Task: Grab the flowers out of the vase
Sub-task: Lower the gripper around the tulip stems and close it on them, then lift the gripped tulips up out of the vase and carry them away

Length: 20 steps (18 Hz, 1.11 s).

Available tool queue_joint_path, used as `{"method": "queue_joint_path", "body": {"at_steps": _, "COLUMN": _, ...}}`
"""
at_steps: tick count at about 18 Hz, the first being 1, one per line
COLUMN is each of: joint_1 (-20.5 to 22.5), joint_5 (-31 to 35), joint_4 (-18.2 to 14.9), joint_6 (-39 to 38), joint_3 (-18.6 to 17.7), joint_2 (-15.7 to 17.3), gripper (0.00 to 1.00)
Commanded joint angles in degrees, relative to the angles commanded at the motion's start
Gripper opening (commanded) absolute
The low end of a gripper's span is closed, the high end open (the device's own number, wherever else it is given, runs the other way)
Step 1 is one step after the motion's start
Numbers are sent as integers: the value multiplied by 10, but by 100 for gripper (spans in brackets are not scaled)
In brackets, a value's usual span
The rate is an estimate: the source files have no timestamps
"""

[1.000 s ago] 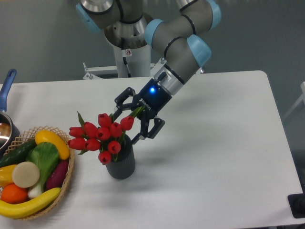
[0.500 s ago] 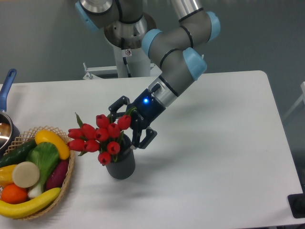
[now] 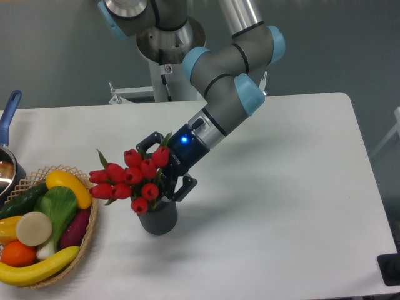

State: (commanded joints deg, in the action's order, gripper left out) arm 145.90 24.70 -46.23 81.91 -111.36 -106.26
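The flowers (image 3: 128, 177), a bunch of red tulip buds with green leaves, stand in the vase (image 3: 158, 219), a small dark grey ribbed cylinder near the table's front left. The bunch leans left, over the vase's rim. My gripper (image 3: 160, 169) reaches in from the upper right and is open. One finger (image 3: 145, 141) shows above the buds and the other (image 3: 181, 186) to the right of the vase's mouth. The right side of the bunch lies between them. The stems are hidden behind the buds and the gripper.
A wicker basket (image 3: 92, 220) with fruit and vegetables sits just left of the vase at the table's front left corner. A pot with a blue handle (image 3: 9, 110) shows at the left edge. The robot's base (image 3: 167, 69) stands behind the table.
The gripper has moved down and to the left, from beside the bunch to straddling its right side. Its fingers stay spread. The flowers have tilted slightly leftward.
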Motion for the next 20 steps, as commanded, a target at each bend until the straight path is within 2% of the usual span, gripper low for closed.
{"method": "queue_joint_path", "body": {"at_steps": 2, "joint_1": 1, "joint_5": -1, "joint_4": 0, "joint_6": -1, "joint_3": -2, "joint_2": 0, "gripper": 75}}
{"method": "queue_joint_path", "body": {"at_steps": 5, "joint_1": 2, "joint_5": -6, "joint_4": 0, "joint_6": -4, "joint_3": -2, "joint_2": 2, "gripper": 63}}
{"method": "queue_joint_path", "body": {"at_steps": 15, "joint_1": 9, "joint_5": -9, "joint_4": 0, "joint_6": -9, "joint_3": -2, "joint_2": 5, "gripper": 57}}
{"method": "queue_joint_path", "body": {"at_steps": 20, "joint_1": 11, "joint_5": -48, "joint_4": 0, "joint_6": -84, "joint_3": 11, "joint_2": 24, "gripper": 57}}
